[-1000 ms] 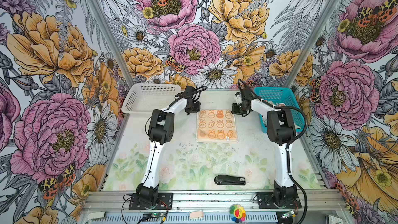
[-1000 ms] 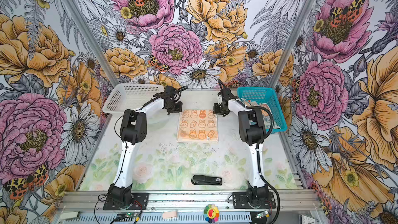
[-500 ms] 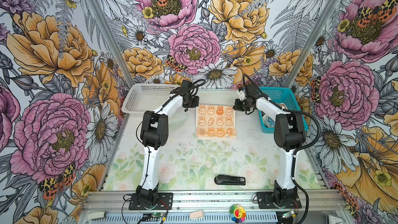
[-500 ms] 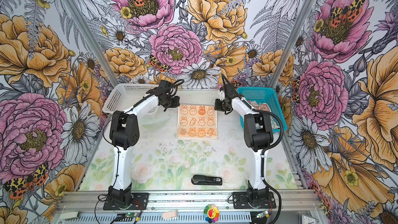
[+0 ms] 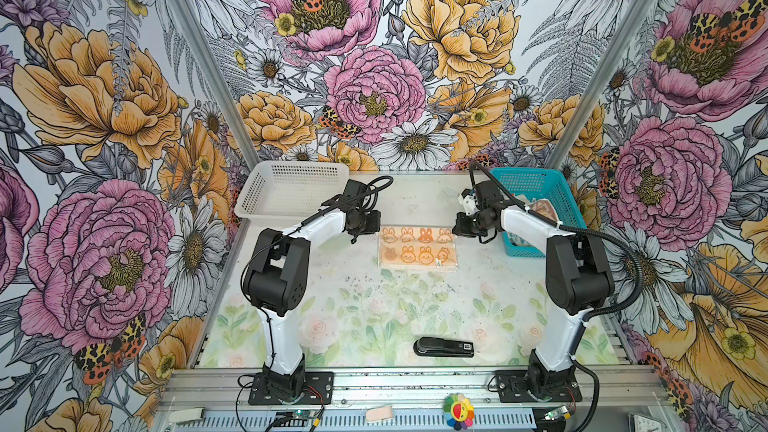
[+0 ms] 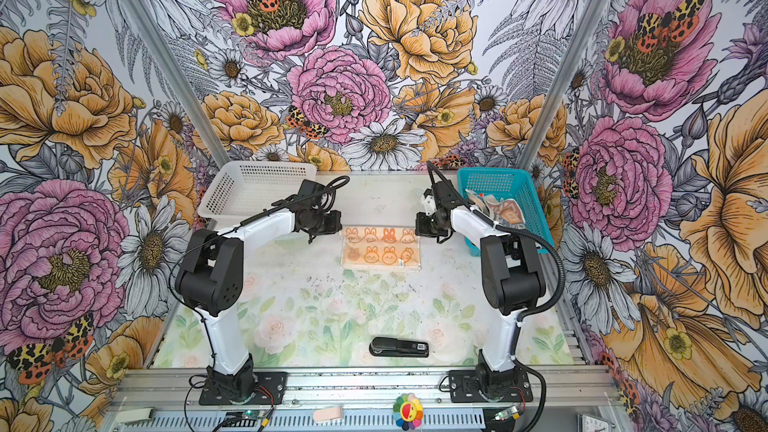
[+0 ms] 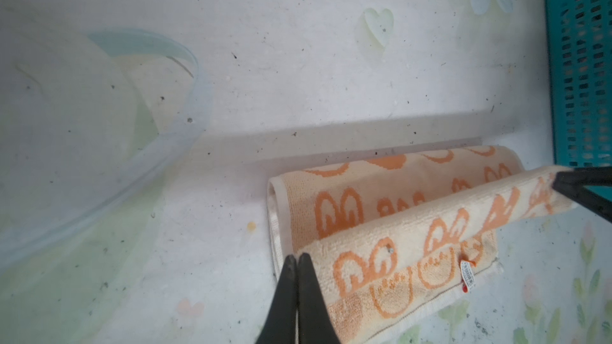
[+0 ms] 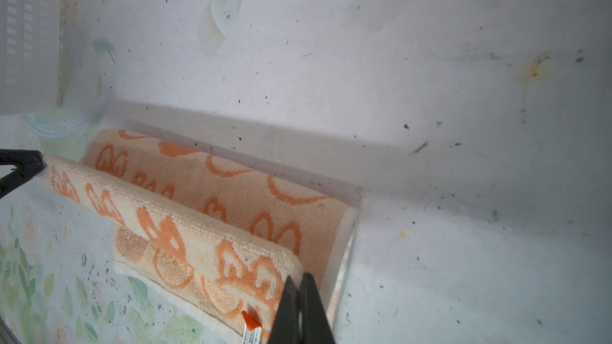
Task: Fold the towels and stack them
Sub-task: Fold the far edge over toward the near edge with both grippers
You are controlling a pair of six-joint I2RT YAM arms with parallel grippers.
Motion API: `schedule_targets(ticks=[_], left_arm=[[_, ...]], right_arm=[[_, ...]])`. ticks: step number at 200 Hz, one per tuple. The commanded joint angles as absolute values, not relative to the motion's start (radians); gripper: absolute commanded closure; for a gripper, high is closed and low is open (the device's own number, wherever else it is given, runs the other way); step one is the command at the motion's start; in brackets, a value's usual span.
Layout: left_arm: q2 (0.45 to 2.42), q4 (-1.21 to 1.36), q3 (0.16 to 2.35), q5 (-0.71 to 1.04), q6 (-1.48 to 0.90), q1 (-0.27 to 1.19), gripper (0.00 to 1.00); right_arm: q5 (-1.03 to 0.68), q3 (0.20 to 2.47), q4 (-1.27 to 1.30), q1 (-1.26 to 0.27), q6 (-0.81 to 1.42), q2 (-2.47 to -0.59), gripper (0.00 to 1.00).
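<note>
1. Orange bunny towel lies on the table, toward the back and between the two baskets. It is the only towel out on the table.
2. Left gripper is clenched on one corner of the towel's lifted edge.
3. Right gripper is clenched on the other corner of the same edge. The edge is stretched taut between the two and is off the layer below.
4. Both wrist views show the held edge curled over the rest of the cloth, with a rounded bend at the far side. The edge is not laid down, and the lower layer's near hem shows past it.
5. Judgement: this is a later fold of this towel, about halfway over and not yet finished.
6. More towels sit crumpled in the teal basket, unfolded. I cannot tell how many.
7. No towel shows in the white basket, and no folded stack shows anywhere in the top views.
8. Judgement: the task is at an early stage, with nothing stacked so far.
9. What is left, as I judge it:
   - bring the held edge down to the near hem and let go
   - likely fold this towel again and set it as the base of the stack
   - repeat for each towel in the teal basket
10. A black stapler lies near the table's front edge, well apart from the towel and not involved.
</note>
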State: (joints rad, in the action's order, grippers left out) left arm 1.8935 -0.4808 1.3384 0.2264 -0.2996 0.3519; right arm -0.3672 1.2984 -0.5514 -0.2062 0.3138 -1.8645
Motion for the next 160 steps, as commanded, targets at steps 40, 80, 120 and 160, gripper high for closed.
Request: schedule_targets(ticks=[40, 80, 120, 160], left_arm=[[1.831, -0.373, 1.209, 0.191, -0.363, 0.383, 1.00], [1.759, -0.374, 1.170, 0.170, -0.380, 0.392, 1.00], [1.756, -0.373, 1.136, 0.166, -0.383, 0.396, 1.00], [1.758, -0.369, 1.115, 0.161, -0.389, 0.404, 1.00]], right_arm=[[-0.327, 1.178, -0.499, -0.213, 0.345, -1.771, 1.00], [-0.333, 1.143, -0.498, -0.217, 0.352, -1.723, 1.00], [-0.319, 1.095, -0.484, -0.233, 0.356, -1.731, 1.00], [-0.307, 1.051, -0.458, -0.241, 0.365, -1.728, 1.00]])
